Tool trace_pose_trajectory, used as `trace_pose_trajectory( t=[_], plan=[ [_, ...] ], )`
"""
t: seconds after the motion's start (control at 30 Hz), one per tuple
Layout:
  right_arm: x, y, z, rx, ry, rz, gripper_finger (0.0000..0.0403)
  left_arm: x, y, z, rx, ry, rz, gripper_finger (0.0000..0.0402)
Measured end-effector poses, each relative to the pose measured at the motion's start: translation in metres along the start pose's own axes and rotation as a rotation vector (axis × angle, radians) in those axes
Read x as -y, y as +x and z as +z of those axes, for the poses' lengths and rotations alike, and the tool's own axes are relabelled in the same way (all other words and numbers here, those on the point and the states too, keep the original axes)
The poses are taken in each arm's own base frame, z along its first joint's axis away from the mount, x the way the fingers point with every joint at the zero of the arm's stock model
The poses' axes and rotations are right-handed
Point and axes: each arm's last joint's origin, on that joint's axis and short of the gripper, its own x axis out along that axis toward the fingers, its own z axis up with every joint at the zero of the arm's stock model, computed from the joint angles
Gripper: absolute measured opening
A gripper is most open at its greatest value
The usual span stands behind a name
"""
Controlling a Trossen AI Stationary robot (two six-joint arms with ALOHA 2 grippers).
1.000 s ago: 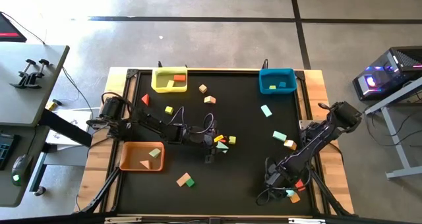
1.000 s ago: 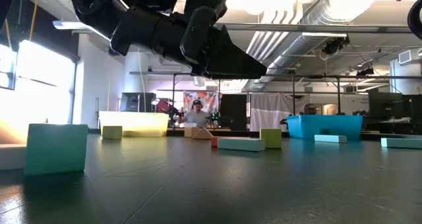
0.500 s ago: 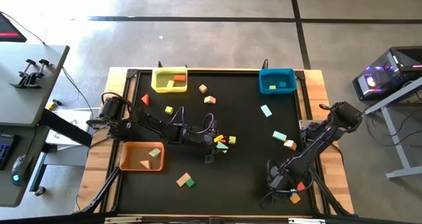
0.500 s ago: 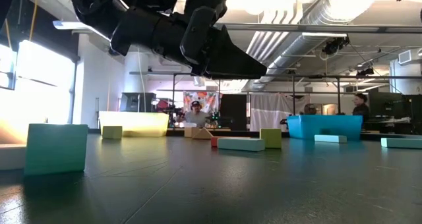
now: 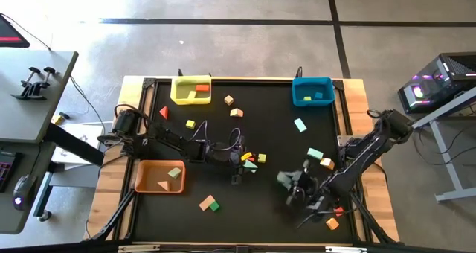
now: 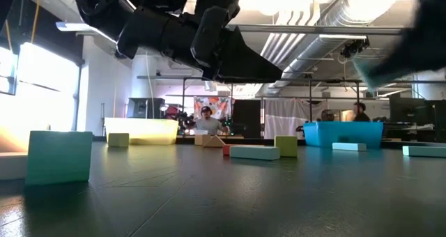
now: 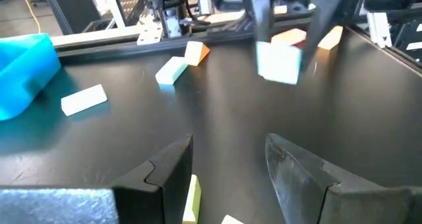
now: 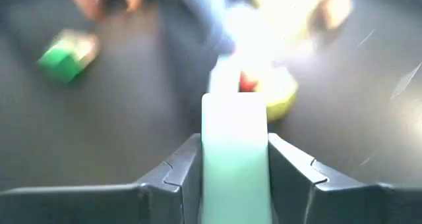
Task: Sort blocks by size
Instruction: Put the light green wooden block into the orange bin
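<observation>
While the right gripper (image 8: 234, 159) pinches a mint block (image 8: 235, 151) above the counter (image 5: 268, 208), well short of the blue bin (image 5: 312, 91) | step: carrying | next: pick the matching bin | left gripper (image 7: 227, 165) spread, idle over the central block cluster (image 5: 251, 159)

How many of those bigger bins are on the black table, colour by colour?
yellow bin: 1
blue bin: 1
orange bin: 1
Total: 3 bins
</observation>
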Motion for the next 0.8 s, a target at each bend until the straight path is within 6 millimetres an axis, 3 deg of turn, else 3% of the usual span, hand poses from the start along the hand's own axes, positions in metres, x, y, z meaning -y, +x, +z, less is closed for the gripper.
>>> trace_pose_trajectory(
  t=[0.13, 0.23, 0.47, 0.63, 0.8],
  plan=[
    [0.001, 0.004, 0.004, 0.165, -0.048, -0.083, 0.0128, 0.007, -0.001, 0.004, 0.036, 0.039, -0.014, 0.0179],
    [0.004, 0.007, -0.004, 0.157, -0.077, -0.062, 0.0128, 0.014, -0.002, 0.007, 0.060, 0.123, -0.014, 0.0179],
    [0.027, 0.030, -0.033, 0.145, -0.013, 0.156, 0.0128, 0.033, -0.006, 0.012, 0.083, 0.532, 0.041, 0.0179],
    [0.053, 0.046, -0.016, 0.290, 0.010, 0.413, 0.0128, 0.040, -0.001, 0.029, 0.063, 0.769, 0.057, 0.0179],
    [0.071, 0.067, 0.011, 0.391, -0.060, 0.531, 0.0128, 0.040, 0.005, 0.046, 0.026, 0.910, 0.055, 0.0186]
  ],
)
